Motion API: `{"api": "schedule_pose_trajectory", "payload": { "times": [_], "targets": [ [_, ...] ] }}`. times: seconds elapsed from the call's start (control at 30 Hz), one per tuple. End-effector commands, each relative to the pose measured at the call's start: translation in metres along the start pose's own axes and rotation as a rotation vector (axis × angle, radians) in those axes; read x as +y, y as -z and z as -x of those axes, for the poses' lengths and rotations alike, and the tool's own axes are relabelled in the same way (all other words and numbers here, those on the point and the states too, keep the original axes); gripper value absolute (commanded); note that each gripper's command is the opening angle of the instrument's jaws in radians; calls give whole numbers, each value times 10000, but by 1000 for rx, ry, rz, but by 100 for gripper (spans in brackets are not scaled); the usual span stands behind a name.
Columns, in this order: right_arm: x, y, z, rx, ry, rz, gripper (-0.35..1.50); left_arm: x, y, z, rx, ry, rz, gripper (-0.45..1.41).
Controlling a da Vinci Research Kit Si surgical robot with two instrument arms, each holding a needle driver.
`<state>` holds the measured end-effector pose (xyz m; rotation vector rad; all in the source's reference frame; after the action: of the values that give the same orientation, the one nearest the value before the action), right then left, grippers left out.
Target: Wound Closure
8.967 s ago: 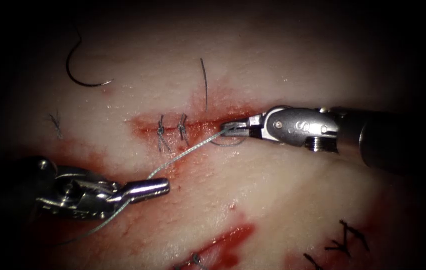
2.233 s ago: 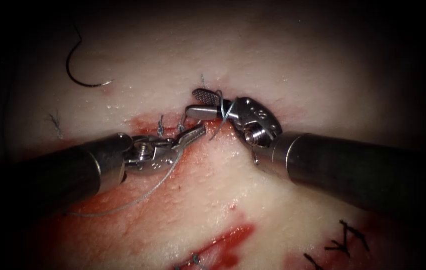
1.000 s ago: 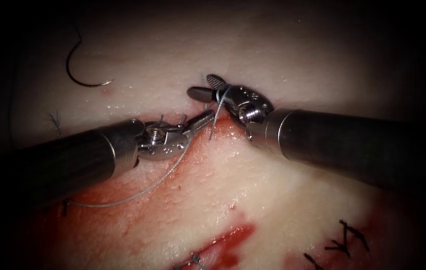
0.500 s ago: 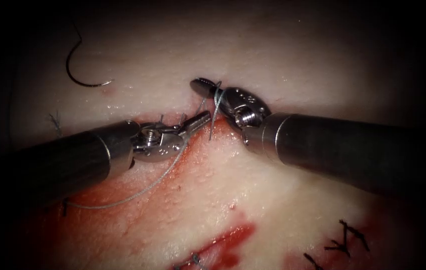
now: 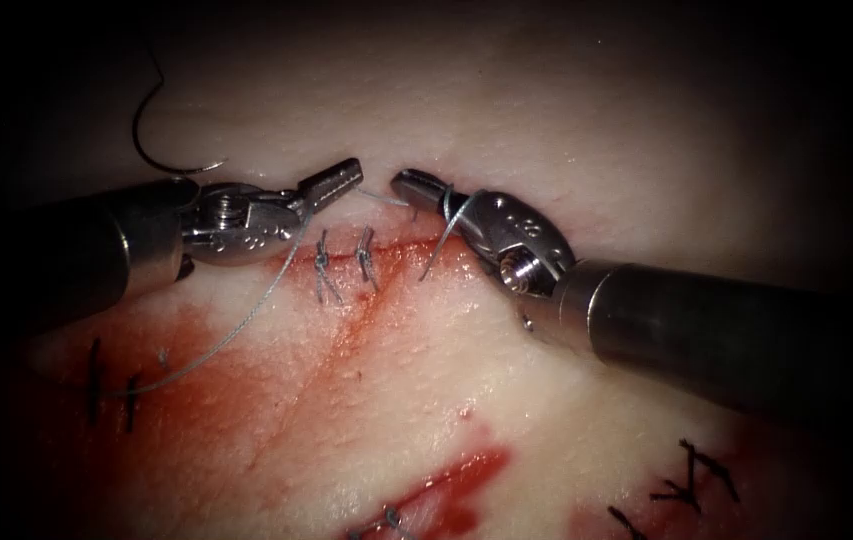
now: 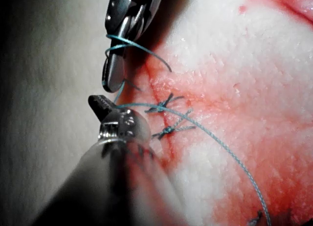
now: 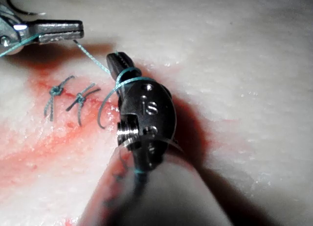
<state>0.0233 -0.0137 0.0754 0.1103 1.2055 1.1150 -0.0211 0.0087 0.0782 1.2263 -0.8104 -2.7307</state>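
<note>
The curved needle [image 5: 151,140] lies free on the tissue [image 5: 546,420] at the upper left, held by neither tool. My left tool [image 5: 346,178] is shut on the long thread [image 5: 236,335] just above the cut's [image 5: 416,248] left part. A short taut piece of thread [image 5: 378,196] runs from its tip to my right tool [image 5: 408,183]. That tool is shut, apparently on the thread's short end, with loops of thread [image 7: 128,74] wrapped around its jaws. In the right wrist view the left tool [image 7: 63,28] faces the right tool [image 7: 115,59] closely. Two tied stitches [image 5: 344,262] cross the cut.
Red fluid [image 5: 246,400] covers the tissue below and left of the cut. Older dark stitches sit at the lower right [image 5: 691,480] and lower left [image 5: 96,385]. A second red cut [image 5: 446,490] lies near the bottom edge.
My right tool's jaws, open a second ago with thread looped round them, have shut near the short end. My left tool has moved up and left across the cut with the long thread.
</note>
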Motion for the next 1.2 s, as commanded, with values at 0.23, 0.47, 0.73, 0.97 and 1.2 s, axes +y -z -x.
{"api": "schedule_pose_trajectory", "payload": {
  "times": [0.23, 0.47, 0.73, 0.97, 1.2],
  "targets": [
    [-26, -1, 9, -4, 53, 28, -35, -36, -31, 22, -71, 13, -4, -45],
    [-51, 4, 24, -10, 218, 78, -35, -50, -49, 24, -95, 26, -8, -45],
    [-52, 17, 32, -21, 286, 190, -35, -79, -61, 31, -104, 11, 11, -45],
    [-58, 27, 36, -49, 325, 232, -35, -128, -81, 53, -131, -14, -9, -45],
    [-60, 31, 39, -58, 339, 227, -35, -154, -100, 74, -149, -13, -25, -45]
  ]
}}
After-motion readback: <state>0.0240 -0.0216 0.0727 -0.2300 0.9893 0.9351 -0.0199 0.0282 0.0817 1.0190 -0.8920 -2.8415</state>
